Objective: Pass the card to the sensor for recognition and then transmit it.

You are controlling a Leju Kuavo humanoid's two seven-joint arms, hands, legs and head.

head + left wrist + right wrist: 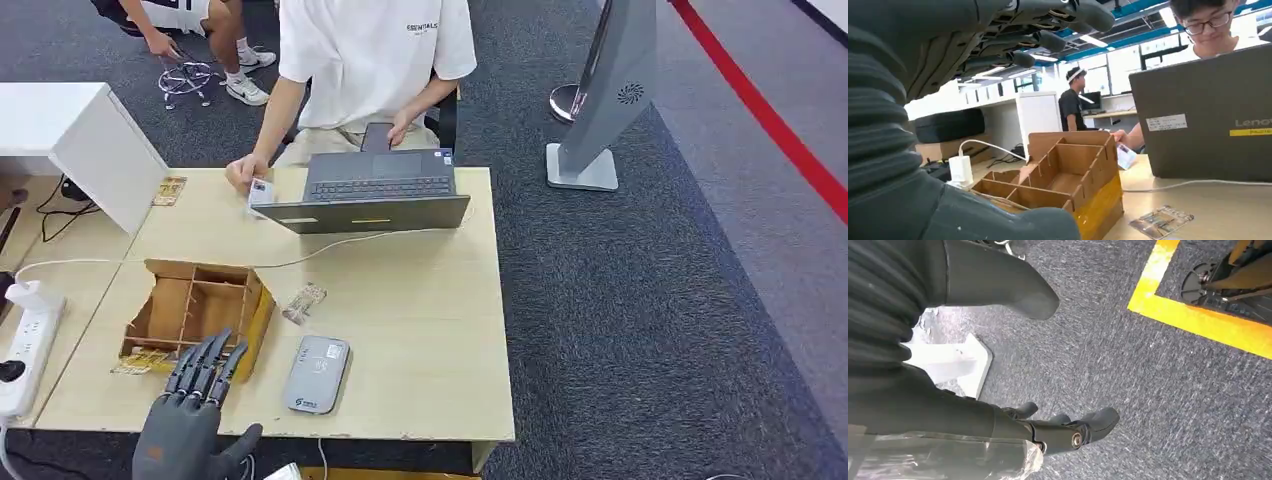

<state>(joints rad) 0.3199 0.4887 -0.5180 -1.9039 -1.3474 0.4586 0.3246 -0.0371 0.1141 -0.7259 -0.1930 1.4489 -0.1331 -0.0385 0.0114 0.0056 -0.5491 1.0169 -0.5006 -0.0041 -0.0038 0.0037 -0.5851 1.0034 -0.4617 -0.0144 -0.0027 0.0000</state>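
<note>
The grey card sensor (317, 374) lies flat near the table's front edge. A card in a clear sleeve (304, 302) (1160, 220) lies just behind it, beside the cardboard divider box (195, 303) (1073, 170). My left hand (190, 405) hovers at the front edge, left of the sensor, its fingers (1048, 40) stretched out toward the box's front corner and holding nothing. My right hand (1013, 355) hangs over the carpet with thumb and fingers (1068, 432) apart and nothing in it. A person's hand holds a white card (260, 190) (1125, 156) beside the laptop.
An open grey laptop (375, 195) (1208, 115) stands at the table's far side with a seated person behind it. A white cable (330, 250) crosses the table. A power strip (25, 345) lies at left. More cards (140, 362) sit at the box's front. A grey stand (600, 100) rises at right.
</note>
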